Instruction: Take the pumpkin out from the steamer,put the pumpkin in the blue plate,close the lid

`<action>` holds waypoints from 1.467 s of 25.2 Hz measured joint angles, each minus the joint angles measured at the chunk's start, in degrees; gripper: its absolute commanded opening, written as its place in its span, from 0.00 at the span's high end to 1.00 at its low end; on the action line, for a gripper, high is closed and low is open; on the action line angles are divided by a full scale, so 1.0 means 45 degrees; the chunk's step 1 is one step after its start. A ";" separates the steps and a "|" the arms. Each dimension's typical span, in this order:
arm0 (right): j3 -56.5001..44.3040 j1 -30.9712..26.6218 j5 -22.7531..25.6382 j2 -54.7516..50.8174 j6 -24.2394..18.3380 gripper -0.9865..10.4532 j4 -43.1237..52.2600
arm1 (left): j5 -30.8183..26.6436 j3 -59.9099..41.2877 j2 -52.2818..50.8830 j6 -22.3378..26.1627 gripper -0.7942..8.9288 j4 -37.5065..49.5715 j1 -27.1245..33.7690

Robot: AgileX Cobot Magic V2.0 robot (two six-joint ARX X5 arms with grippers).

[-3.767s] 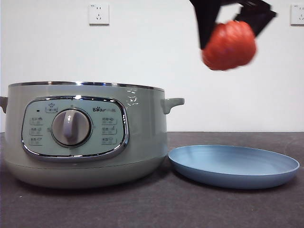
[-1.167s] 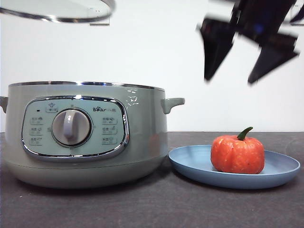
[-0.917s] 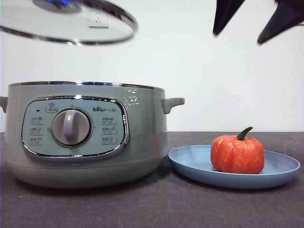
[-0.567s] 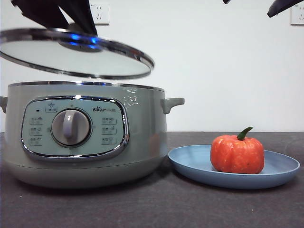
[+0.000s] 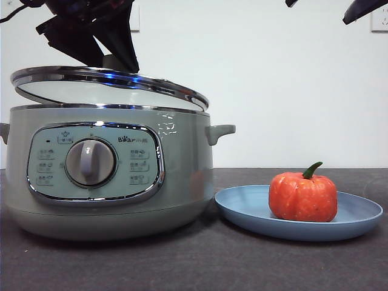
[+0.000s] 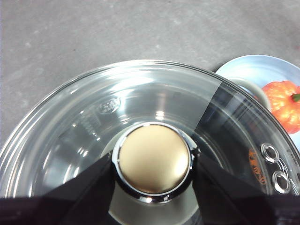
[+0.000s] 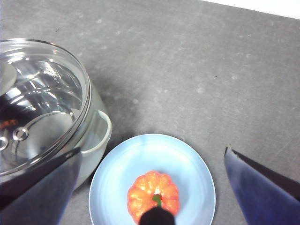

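A: Lid (image 5: 109, 85) is what matters now. It hangs tilted over the steamer (image 5: 109, 176), its right edge down on the chrome rim or nearly so, its left edge raised clear.

B: And who has it?

A: The left gripper (image 6: 152, 164), with its fingers (image 6: 84, 187) clenched on the knob (image 6: 152, 159) from both sides. In the front view it comes down dark above the left part of the pot.

B: The pumpkin (image 5: 303, 195)?

A: Out already, sitting upright in the plate (image 5: 357, 218) on the desk (image 5: 194, 267), just right of the steamer. That part looks done, I'd say.

B: The right gripper (image 7: 154, 187)?

A: High over the plate, fingers (image 7: 262, 187) spread wide, holding nothing. Only dark tips show at the top right corner in the front view.

B: So how to close it well?

A: Level the lid first, I'd judge: bring the raised left edge down so the rim meets the pot all round. Keep it centred; the wrist view shows the glass over the bowl, but I cannot tell how exact the centring is.

B: Risk?

A: Letting go while it is tilted could make it slide or clatter. Lower slowly, release only once seated, then lift straight up off the knob.
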 measured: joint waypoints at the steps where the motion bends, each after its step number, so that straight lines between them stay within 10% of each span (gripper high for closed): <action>1: 0.0000 0.0000 0.0000 -0.0005 0.0000 0.47 0.0000 | 0.0000 0.0000 0.0000 0.0000 0.93 0.0000 -0.0005; 24: 0.0000 0.0005 -0.0005 0.0000 0.0102 0.47 -0.0185 | -0.0019 0.0121 0.0573 -0.0010 0.92 -0.0486 -0.0083; 28: 0.0000 0.0005 -0.0005 0.0000 0.0112 0.47 -0.0457 | -0.0092 0.0180 0.0578 -0.0010 0.50 -0.0651 -0.0083; 37: 0.0000 0.0005 -0.0015 0.0000 0.0136 0.48 -0.0753 | -0.0680 0.0209 -0.0515 -0.0160 0.50 -0.1132 -0.0092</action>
